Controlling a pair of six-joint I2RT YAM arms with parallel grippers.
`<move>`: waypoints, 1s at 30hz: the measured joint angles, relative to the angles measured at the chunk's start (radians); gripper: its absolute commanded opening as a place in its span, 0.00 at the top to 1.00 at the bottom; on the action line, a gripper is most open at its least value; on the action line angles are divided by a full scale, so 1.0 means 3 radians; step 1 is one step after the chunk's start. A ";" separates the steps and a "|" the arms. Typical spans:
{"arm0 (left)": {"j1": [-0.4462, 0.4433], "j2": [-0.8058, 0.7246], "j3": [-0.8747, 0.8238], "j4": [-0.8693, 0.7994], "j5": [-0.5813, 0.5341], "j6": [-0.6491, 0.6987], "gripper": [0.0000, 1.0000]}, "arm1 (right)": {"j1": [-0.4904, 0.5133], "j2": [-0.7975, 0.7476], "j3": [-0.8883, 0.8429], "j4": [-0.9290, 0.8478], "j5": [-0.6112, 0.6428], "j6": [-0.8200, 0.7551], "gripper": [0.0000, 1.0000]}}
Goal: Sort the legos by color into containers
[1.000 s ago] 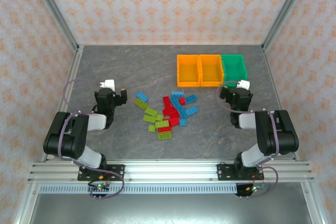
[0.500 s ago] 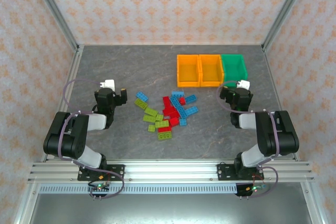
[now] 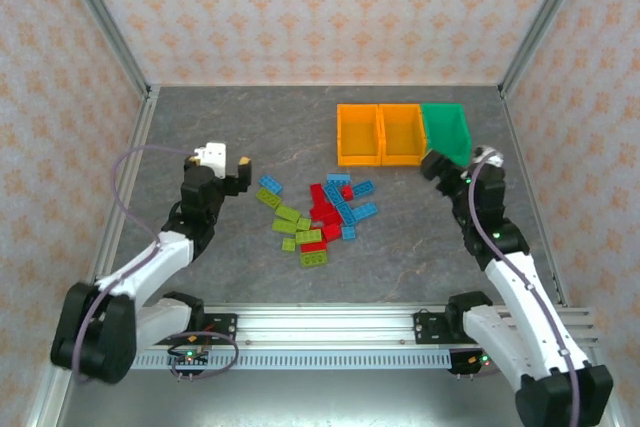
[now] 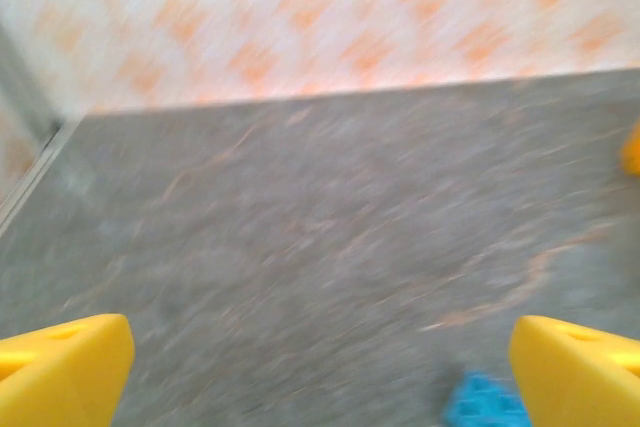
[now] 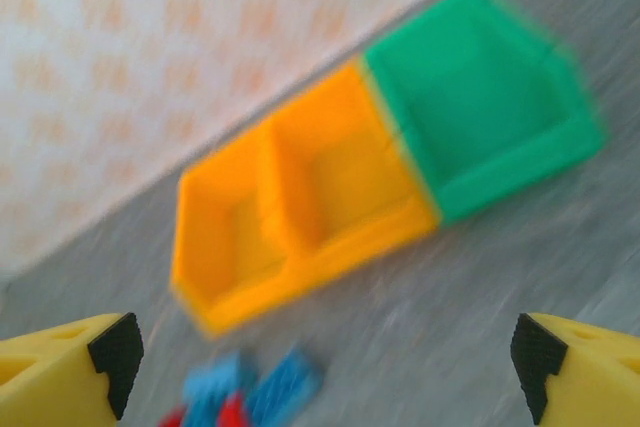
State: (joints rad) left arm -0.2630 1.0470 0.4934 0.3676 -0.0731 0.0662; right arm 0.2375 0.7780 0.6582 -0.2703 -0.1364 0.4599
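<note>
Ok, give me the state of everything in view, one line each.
left gripper, open, holding nothing.
right gripper, open, holding nothing.
legos, loose in a mixed pile on the table, unsorted.
orange bins, upright, empty.
green bin, upright, empty.

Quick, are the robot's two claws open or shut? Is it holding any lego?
Left gripper: open wide, holding nothing.
Right gripper: open wide, holding nothing.
</note>
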 measured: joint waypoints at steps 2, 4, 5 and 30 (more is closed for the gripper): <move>-0.0345 -0.0206 0.0183 -0.0225 0.0051 -0.0006 0.00 | 0.0474 0.0095 0.0017 -0.0352 -0.0102 0.0132 0.03; -0.0696 -0.0327 0.0276 -0.0318 0.0178 -0.0015 0.00 | 0.0832 0.0292 0.0081 -0.0645 -0.0173 0.0217 0.03; -0.0908 -0.0369 0.0281 -0.0332 0.0256 -0.0008 0.00 | 0.0965 0.0440 0.0137 -0.0788 -0.0189 0.0247 0.04; -0.1740 -0.0989 -0.0647 -0.0367 -0.0409 0.0483 0.00 | 0.1504 0.3628 0.2575 -0.1116 0.0322 -0.0013 0.12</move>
State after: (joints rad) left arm -0.7849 0.7502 0.2993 0.2573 -0.1959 0.2111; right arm 0.6888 1.8664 1.4307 -0.6052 -0.0399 0.4561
